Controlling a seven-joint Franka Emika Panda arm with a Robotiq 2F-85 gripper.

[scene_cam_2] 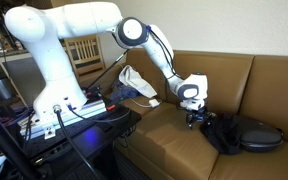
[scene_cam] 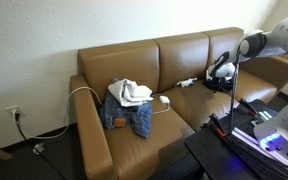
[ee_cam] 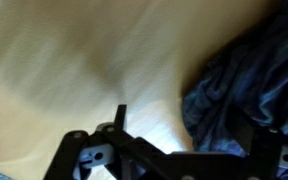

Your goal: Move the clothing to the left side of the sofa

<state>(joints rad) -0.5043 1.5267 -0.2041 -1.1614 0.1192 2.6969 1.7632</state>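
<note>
Jaws apart, nothing between them. In my wrist view the picture is blurred: the dark frame of the gripper (ee_cam: 174, 158) fills the lower edge, and bare tan leather of the sofa (ee_cam: 74, 70) lies under it. The dark navy-black top (ee_cam: 249, 90) is crumpled just beside the gripper. I cannot tell from this view whether a fingertip touches the cloth.

In both exterior views the gripper (scene_cam_2: 193, 121) points down, low over the seat at the edge of the dark top (scene_cam_2: 242, 135). The top lies in a heap on the middle seat, at its seam with an end seat (scene_cam: 220, 85). The white arm (scene_cam_2: 74, 35) reaches out from its base across the sofa front to get there.

Further along, the rest of the clothing sits well apart from the gripper, on the opposite end seat. The blue denim jeans (scene_cam: 124, 116) are bunched on the cushion, and the white-grey shirt (scene_cam: 132, 92) lies on top of them. In an exterior view this pile shows behind the arm, against the sofa back.

A thin white cable (scene_cam: 80, 92) loops over the sofa arm beside the jeans and runs on along the seat. Beyond it, a wall outlet (scene_cam: 14, 112) sits low on the wall.
</note>
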